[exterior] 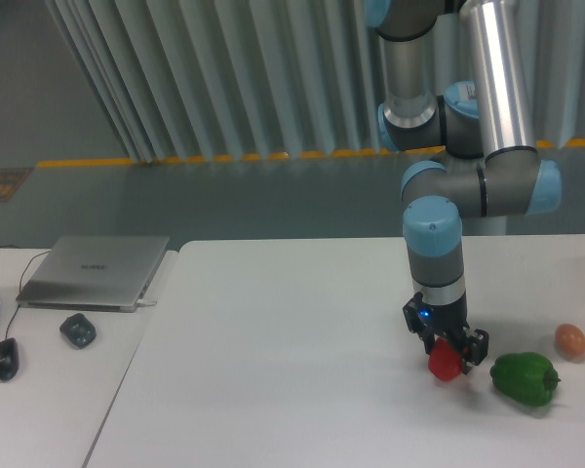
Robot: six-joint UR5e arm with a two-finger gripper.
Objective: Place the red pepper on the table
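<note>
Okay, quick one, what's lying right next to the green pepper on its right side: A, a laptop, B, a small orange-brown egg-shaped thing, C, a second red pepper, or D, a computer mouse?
B: the small orange-brown egg-shaped thing lies on the table just right of the green pepper, while the laptop and the mouse are far off on the desk at the left.

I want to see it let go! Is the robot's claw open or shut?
Partly open. The gripper is loosening its fingers around the red pepper, low over the table.
</note>
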